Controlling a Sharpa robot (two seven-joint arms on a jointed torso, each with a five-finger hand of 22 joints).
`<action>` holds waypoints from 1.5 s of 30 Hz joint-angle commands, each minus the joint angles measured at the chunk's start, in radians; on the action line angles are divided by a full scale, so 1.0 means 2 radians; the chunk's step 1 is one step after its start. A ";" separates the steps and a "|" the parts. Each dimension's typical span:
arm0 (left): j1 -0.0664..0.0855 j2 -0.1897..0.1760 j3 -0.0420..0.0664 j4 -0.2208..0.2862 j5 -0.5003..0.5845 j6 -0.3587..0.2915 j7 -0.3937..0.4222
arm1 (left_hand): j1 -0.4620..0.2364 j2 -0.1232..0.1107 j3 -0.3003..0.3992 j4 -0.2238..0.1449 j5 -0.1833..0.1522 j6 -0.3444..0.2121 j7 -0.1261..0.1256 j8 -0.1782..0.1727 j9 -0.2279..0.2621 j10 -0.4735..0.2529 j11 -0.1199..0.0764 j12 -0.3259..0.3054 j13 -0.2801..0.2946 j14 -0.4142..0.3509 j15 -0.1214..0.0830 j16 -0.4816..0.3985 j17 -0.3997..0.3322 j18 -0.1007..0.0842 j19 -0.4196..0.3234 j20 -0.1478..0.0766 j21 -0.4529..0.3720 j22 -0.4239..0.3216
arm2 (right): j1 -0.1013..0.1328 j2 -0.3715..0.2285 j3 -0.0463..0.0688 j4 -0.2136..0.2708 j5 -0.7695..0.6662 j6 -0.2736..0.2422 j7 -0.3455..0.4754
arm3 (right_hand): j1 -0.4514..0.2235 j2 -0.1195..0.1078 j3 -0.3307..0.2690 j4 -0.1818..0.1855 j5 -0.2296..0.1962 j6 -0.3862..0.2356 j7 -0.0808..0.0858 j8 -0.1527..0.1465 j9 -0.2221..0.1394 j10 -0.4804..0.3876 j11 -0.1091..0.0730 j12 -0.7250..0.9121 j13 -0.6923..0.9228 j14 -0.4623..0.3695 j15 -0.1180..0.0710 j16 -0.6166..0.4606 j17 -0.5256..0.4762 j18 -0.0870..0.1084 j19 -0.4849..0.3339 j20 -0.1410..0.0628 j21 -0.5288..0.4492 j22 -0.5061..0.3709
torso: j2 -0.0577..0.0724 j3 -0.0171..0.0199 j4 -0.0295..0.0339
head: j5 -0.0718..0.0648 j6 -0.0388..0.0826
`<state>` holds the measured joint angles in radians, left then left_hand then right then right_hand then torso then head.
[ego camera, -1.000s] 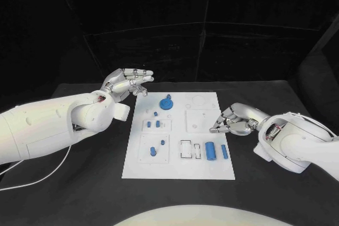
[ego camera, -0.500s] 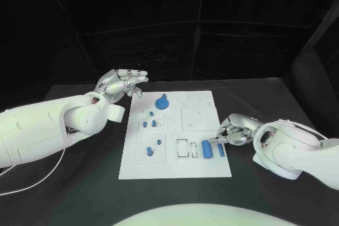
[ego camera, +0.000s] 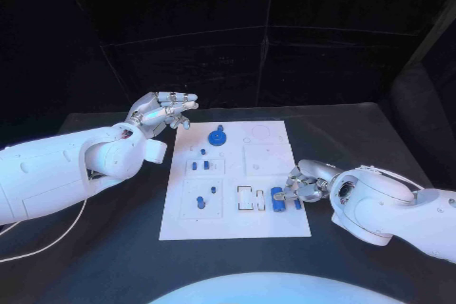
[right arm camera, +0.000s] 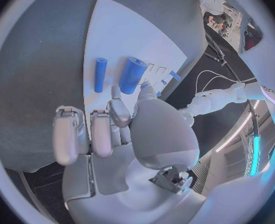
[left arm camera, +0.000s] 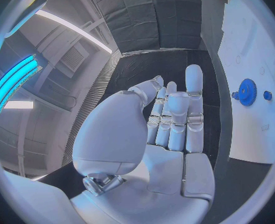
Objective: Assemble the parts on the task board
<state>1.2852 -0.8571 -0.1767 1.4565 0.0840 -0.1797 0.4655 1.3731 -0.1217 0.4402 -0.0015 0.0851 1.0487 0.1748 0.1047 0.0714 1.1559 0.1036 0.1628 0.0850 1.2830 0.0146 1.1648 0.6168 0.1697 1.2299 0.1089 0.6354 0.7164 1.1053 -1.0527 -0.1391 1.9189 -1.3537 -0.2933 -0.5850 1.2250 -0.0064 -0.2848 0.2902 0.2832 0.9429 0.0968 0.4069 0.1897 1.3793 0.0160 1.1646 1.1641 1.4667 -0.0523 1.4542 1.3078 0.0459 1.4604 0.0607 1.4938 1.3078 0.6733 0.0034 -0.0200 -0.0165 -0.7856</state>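
The white task board (ego camera: 236, 215) lies in the middle of the black surface (ego camera: 370, 139); small blue parts sit on it, with a blue gear (ego camera: 219, 139) near its far end. The left robot hand (ego camera: 163, 110) hangs beside the board's far left corner, fingers straight and together, holding nothing; the right robot hand (ego camera: 302, 185) is low at the board's right edge, fingers curled, just beside the thick blue cylinder (ego camera: 277, 198) and the thin blue peg (right arm camera: 100, 74); I cannot tell if it holds one.
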 commanded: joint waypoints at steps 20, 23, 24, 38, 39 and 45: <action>0.001 -0.002 0.000 0.002 0.001 0.005 0.003 | -0.004 0.003 -0.003 0.001 0.001 -0.003 0.001 0.003 0.000 -0.003 -0.002 0.003 0.001 -0.004 0.000 -0.002 0.000 0.006 -0.003 0.002 -0.002 -0.001 | -0.014 0.032 0.000 -0.026 -0.023 0.022 -0.020 | 0.046 -0.005 0.017 -0.010 0.018 -0.013 0.000 0.020 0.007 0.005 0.000 0.007 0.014 0.032 0.001 0.006 0.018 -0.006 0.004 0.001 0.003 0.065 | 0.000 0.0001 0.0003 | 0.001 0.001; 0.001 -0.002 0.000 0.002 0.001 0.005 0.003 | -0.004 0.003 -0.003 0.001 0.001 -0.003 0.001 0.003 0.000 -0.003 -0.002 0.003 0.001 -0.004 0.000 -0.002 0.000 0.006 -0.003 0.002 -0.002 -0.001 | -0.014 0.034 0.000 -0.027 -0.028 0.022 -0.022 | 0.067 -0.001 0.022 -0.017 0.030 -0.013 -0.001 0.025 0.008 0.006 0.000 0.009 0.017 0.032 0.001 0.007 0.021 -0.006 0.005 0.001 0.003 0.067 | 0.000 0.0000 0.0005 | 0.001 0.001; 0.001 -0.002 0.000 0.002 0.001 0.005 0.003 | -0.004 0.003 -0.003 0.001 0.001 -0.003 0.001 0.003 0.000 -0.003 -0.002 0.003 0.001 -0.004 0.000 -0.002 0.000 0.006 -0.003 0.002 -0.002 -0.001 | -0.014 0.034 0.000 -0.027 -0.030 0.020 -0.022 | 0.073 0.002 0.024 -0.019 0.037 -0.013 -0.001 0.027 0.009 0.006 -0.001 0.010 0.019 0.032 0.000 0.008 0.022 -0.006 0.006 0.001 0.004 0.068 | 0.000 0.0000 0.0003 | 0.002 0.001; 0.001 -0.004 0.000 0.002 0.001 0.005 0.002 | -0.004 0.003 -0.003 0.001 0.001 -0.003 0.001 0.003 0.000 -0.003 -0.002 0.003 0.001 -0.004 0.000 -0.002 0.000 0.006 -0.003 0.002 -0.002 -0.001 | -0.015 0.018 0.000 -0.001 -0.006 -0.043 -0.020 | 0.069 0.021 0.020 0.000 0.118 -0.007 -0.005 0.039 0.011 0.016 -0.004 0.021 0.036 0.034 -0.002 0.012 0.032 -0.009 0.015 -0.001 0.010 0.079 | -0.001 -0.0006 -0.0002 | 0.000 0.002; 0.001 -0.003 0.000 0.002 0.001 0.005 0.002 | -0.004 0.003 -0.003 0.001 0.001 -0.003 0.001 0.003 0.000 -0.003 -0.002 0.003 0.001 -0.004 0.000 -0.002 0.000 0.006 -0.003 0.002 -0.002 -0.001 | -0.015 0.018 0.000 0.001 -0.001 -0.050 -0.019 | 0.069 0.021 0.020 0.000 0.118 -0.007 -0.005 0.039 0.011 0.016 -0.004 0.021 0.036 0.034 -0.002 0.012 0.032 -0.009 0.015 -0.001 0.010 0.079 | -0.001 -0.0006 0.0001 | 0.000 0.002; 0.001 -0.003 0.000 0.002 0.001 0.005 0.003 | -0.004 0.003 -0.003 0.001 0.001 -0.003 0.001 0.003 0.000 -0.003 -0.002 0.003 0.001 -0.004 0.000 -0.002 0.000 0.006 -0.003 0.002 -0.002 -0.001 | -0.015 0.014 0.000 0.015 0.021 -0.080 -0.011 | 0.060 0.027 0.018 0.001 0.119 -0.005 -0.005 0.039 0.011 0.018 -0.005 0.023 0.039 0.035 -0.003 0.013 0.034 -0.010 0.017 -0.002 0.011 0.082 | 0.000 -0.0003 0.0006 | 0.000 0.003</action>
<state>1.2852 -0.8635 -0.1772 1.4590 0.0841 -0.1796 0.4651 1.3731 -0.1217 0.4402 -0.0015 0.0851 1.0487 0.1748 0.1047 0.0714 1.1559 0.1036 0.1627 0.0850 1.2830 0.0146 1.1648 0.6169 0.1695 1.2299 0.1089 0.6355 0.7168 1.0747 -1.0237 -0.1388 1.9399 -1.3600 -0.3797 -0.6146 1.3523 0.0435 -0.2474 0.2883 0.5169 0.9251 0.0890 0.4802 0.2068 1.4065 0.0106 1.2068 1.2445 1.4668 -0.0521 1.4754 1.3074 0.0461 1.4603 0.0607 1.5106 1.3075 0.6719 0.0027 -0.0201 -0.0164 -0.7799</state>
